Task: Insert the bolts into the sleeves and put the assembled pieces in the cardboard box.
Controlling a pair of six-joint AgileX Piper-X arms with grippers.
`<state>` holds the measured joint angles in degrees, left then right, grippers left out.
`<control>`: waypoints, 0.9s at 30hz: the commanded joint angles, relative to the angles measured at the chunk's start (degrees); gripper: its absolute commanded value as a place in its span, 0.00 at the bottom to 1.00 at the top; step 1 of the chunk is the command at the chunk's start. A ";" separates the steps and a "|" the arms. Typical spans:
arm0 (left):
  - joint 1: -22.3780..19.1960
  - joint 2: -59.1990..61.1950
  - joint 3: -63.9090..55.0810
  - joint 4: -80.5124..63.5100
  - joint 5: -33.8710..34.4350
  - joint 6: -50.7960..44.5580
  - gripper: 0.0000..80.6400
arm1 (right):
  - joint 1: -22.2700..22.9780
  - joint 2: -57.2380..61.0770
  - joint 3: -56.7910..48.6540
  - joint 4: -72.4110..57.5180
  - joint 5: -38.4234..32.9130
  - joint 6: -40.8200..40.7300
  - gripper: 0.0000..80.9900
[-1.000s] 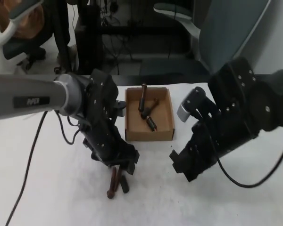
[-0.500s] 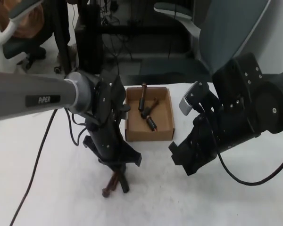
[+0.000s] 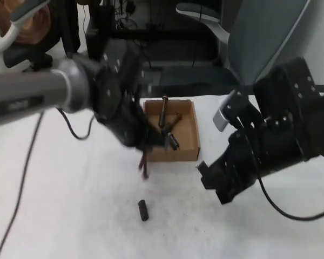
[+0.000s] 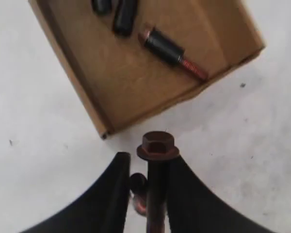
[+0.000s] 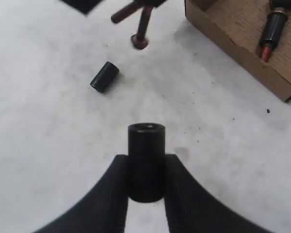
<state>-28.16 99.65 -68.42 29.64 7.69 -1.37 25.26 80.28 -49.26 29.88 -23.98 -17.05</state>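
High view: left gripper (image 3: 142,150) hung just off the near left corner of the cardboard box (image 3: 171,154), closed on a bolt (image 3: 144,165) that pointed down above the desk (image 3: 65,216). Motion blur hid finer detail. Assembled pieces (image 3: 173,141) lay inside the box. A loose sleeve (image 3: 143,210) lay on the desk, nearer the camera than the bolt and apart from it. Right gripper (image 3: 215,186) sat to the right of the box, over the desk; its fingers could not be read from here. Left wrist view: the gripper's fingers (image 4: 111,194) were narrow, clamped on the bolt's shank, hex flange head (image 4: 157,145) standing clear of the fingertips. A second bolt (image 4: 137,190) showed between the fingers, beside the first. The box corner lay just past the head, one assembled piece (image 4: 170,50) on its floor. Right wrist view: right gripper clamped on a black held sleeve (image 5: 145,145), bore end facing away from the wrist. The loose sleeve lay on the desk beyond it, the two bolts farther off, the box corner to one side.
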 commanded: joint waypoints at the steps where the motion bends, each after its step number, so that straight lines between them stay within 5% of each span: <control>1: -0.43 -4.36 -0.27 -2.11 0.87 1.37 0.02 | -0.20 -1.91 1.85 -1.34 -0.96 0.34 0.01; 7: -0.43 -9.64 5.79 -15.84 11.21 -2.91 0.02 | -0.20 -4.63 4.95 -5.27 -0.96 2.96 0.01; 15: -0.74 -10.22 16.38 -16.58 22.27 -9.15 0.02 | -0.20 -5.20 6.12 -5.97 -0.96 3.57 0.01; 27: -0.41 -10.22 20.64 -8.92 13.03 -7.69 0.02 | -0.20 -5.20 6.12 -7.01 -0.96 5.49 0.01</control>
<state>-28.68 90.06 -47.62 20.77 22.01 -9.83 25.19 75.73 -43.05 23.40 -24.16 -11.90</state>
